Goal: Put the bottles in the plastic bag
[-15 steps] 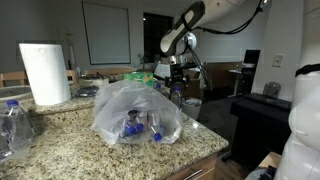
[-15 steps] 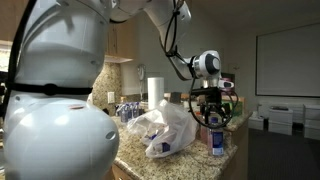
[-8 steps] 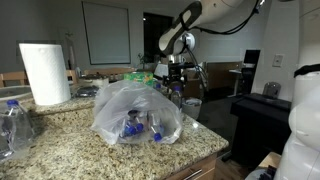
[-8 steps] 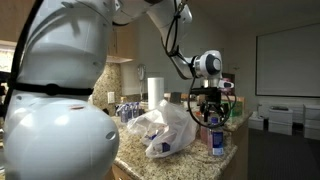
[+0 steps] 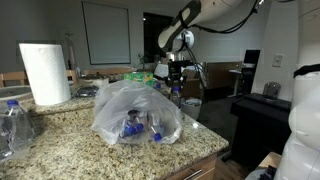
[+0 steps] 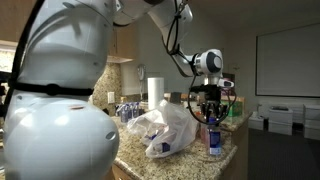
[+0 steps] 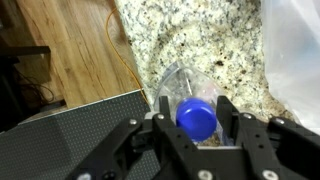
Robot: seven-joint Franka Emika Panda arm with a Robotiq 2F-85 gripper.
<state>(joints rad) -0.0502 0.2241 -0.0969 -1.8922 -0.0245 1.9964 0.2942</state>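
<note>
Blue-capped bottle (image 7: 197, 118) between gripper (image 7: 196, 122) jaws — plastic bag (image 7: 295, 50) beside

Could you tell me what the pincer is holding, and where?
The pincer flanks a bottle at its cap; whether it grips cannot be told.

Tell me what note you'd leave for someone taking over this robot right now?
Gripper: jaws straddle a blue-capped bottle standing at the edge of the granite counter, beside the plastic bag. Whether they clamp it is unclear.
Done: a few bottles lie inside the bag.
Left: bag this one, then the spare bottles by the paper towel roll.
</note>
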